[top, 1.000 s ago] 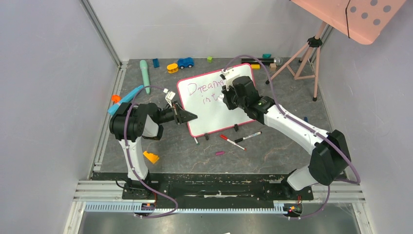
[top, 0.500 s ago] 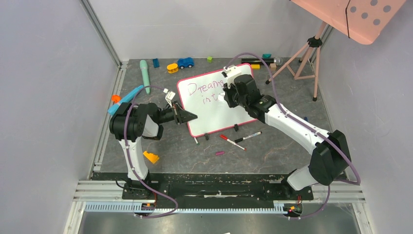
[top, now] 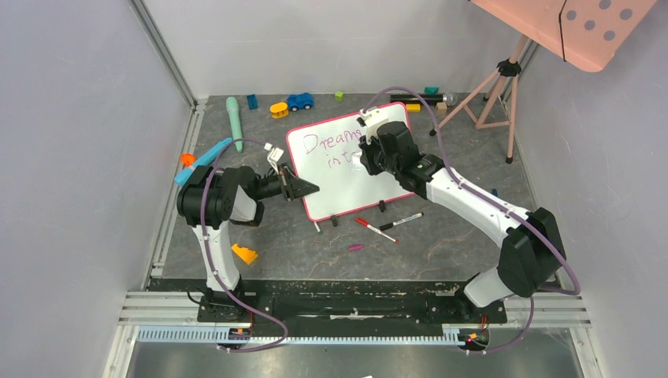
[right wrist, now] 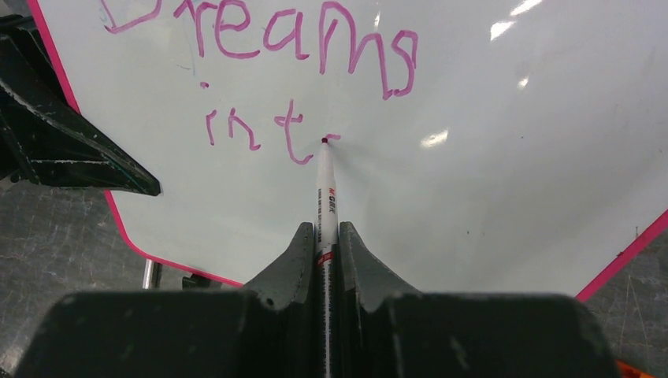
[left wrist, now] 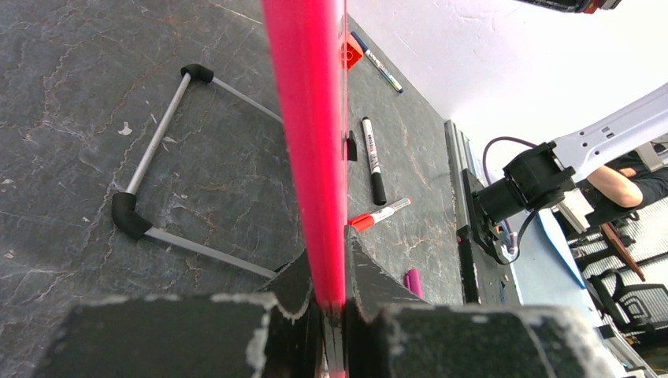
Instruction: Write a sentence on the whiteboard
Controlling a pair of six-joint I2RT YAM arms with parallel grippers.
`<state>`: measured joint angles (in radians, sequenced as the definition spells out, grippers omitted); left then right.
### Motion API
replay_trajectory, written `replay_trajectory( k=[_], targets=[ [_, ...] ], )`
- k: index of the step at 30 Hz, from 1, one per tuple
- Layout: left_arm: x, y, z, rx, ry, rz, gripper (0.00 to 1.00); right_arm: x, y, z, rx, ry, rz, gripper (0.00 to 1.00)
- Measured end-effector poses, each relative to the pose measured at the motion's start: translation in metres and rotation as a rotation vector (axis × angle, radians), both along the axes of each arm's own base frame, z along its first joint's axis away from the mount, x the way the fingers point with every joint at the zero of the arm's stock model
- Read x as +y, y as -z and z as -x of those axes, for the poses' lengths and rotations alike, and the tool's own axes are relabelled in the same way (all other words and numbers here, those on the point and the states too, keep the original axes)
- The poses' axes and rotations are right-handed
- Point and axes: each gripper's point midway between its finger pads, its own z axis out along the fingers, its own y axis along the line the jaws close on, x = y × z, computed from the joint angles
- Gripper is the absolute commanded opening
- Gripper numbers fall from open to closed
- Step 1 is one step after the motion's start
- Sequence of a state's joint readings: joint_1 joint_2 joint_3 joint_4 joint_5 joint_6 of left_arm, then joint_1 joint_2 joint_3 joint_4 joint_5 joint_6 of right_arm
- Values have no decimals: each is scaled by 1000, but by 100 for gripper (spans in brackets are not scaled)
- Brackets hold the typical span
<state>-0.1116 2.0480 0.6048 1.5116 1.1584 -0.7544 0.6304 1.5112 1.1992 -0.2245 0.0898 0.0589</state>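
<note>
Tabletop (top: 441, 244), near me: red-capped marker (top: 375, 229), black-capped marker (top: 401, 221) just beside it, magenta cap (top: 356, 247), orange wedge (top: 244, 253). Far edge: blue toy car (top: 299, 101) beside yellow block (top: 279, 109); pink tripod (top: 509, 68) to my right.

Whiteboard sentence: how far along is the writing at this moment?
Done: the sentence so far reads "Dreams" with "int" beneath. In hand: the right end effector holds a marker, tip on the whiteboard just right of the "t"; the left end effector clamps the board's pink frame. Left: the rest of that word and anything after; the board below is blank.
</note>
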Motion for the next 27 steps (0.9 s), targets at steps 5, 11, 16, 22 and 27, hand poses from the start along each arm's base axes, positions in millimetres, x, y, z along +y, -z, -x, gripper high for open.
replay_trajectory(
  k=[5, 11, 16, 22, 27],
  targets=[
    [0, 0, 0, 0, 0, 0, 2, -4, 10, 9, 15, -10, 3, 0],
    [0, 0, 0, 0, 0, 0, 2, -11, 13, 10, 18, 14, 24, 0],
    [0, 0, 0, 0, 0, 0, 2, -17, 13, 9, 13, 44, 42, 0],
    [0, 0, 0, 0, 0, 0, 2, -19, 3, 1, -5, 74, 51, 0],
    [0, 0, 0, 0, 0, 0, 2, -14, -3, -5, -15, 69, 39, 0]
  ],
)
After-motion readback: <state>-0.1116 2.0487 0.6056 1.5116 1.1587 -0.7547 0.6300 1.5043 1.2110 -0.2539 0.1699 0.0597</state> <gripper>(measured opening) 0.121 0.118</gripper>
